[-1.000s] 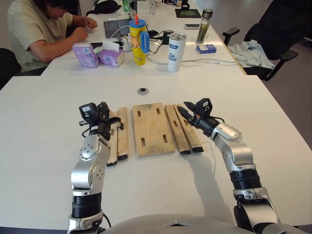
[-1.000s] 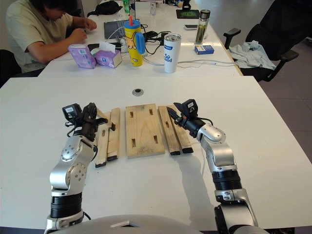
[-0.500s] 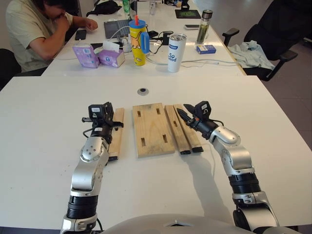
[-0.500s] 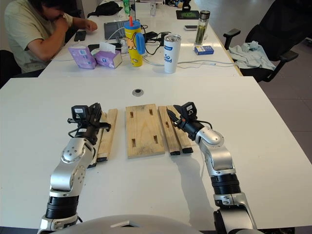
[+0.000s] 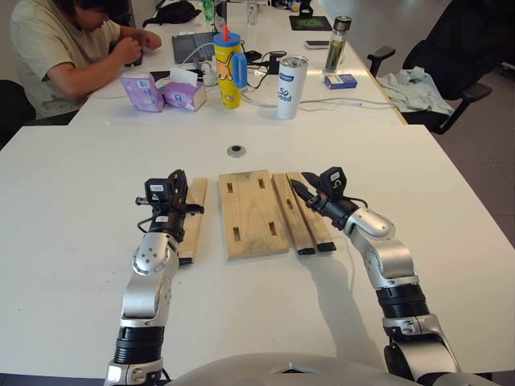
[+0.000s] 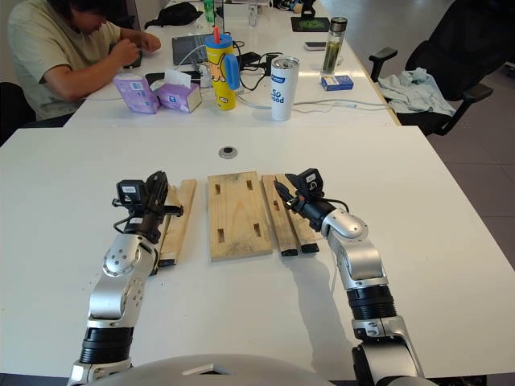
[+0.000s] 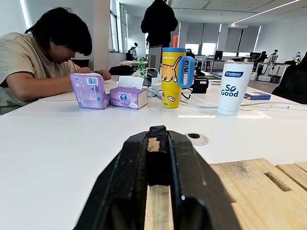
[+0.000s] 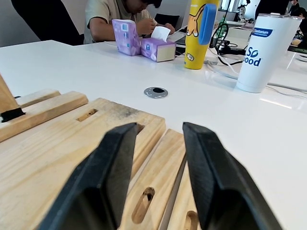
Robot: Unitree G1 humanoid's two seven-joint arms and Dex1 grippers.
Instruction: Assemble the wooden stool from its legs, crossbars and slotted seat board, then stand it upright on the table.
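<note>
The slotted seat board (image 5: 252, 213) lies flat mid-table. To its right, two wooden legs (image 5: 304, 214) lie side by side. My right gripper (image 5: 301, 191) hovers open just above their far ends, its fingers (image 8: 106, 172) spread over a slotted leg (image 8: 153, 187) next to the seat board (image 8: 72, 139). To the left of the board lies a wooden bar (image 5: 193, 219), with another partly hidden under my left arm. My left gripper (image 5: 174, 193) is held well above the table at their far end, shut on a thin wooden bar (image 7: 157, 211) that shows between the fingertips.
A round cable grommet (image 5: 236, 150) sits in the table beyond the seat board. The adjoining table behind holds a white tumbler (image 5: 291, 86), a yellow cup (image 5: 228, 68) and tissue boxes (image 5: 183, 92). Bare tabletop spreads in front and to both sides.
My left gripper has swung from a tilt into line with the left bars, which now lie more slanted beside the seat board. The right gripper has crept slightly nearer the legs.
</note>
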